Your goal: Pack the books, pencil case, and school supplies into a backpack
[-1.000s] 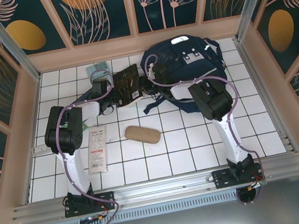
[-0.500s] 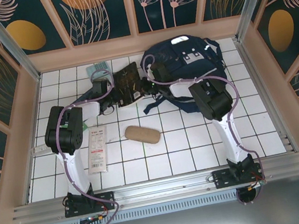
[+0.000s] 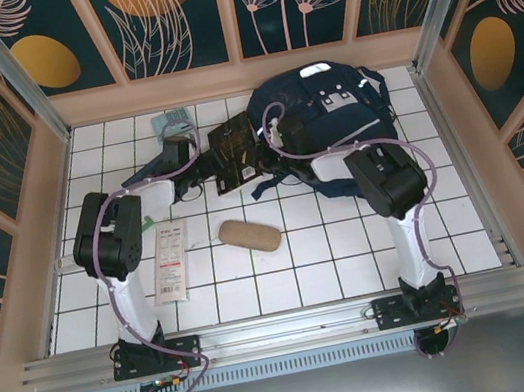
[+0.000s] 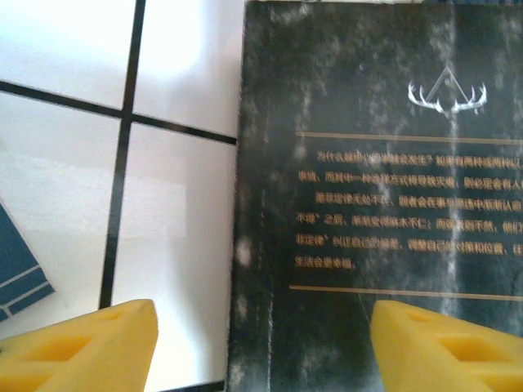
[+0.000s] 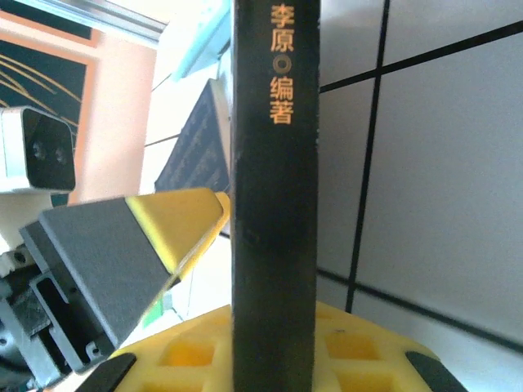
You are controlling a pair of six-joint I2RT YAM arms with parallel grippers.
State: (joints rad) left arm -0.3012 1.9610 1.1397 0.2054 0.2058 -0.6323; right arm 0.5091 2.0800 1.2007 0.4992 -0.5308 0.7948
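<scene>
Vertically, gold "李原 编著" on black book (image 5: 274, 204)

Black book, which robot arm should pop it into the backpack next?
Right, probably. The right end effector is shut on the black book, close beside the backpack. The left end effector is open, gripping nothing, and sits farther from the backpack.

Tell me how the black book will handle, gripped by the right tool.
The black book likely stays stiff: its spine stands straight in the right tool. Pinched at one edge, it may swing. Thin, so probably light.
</scene>
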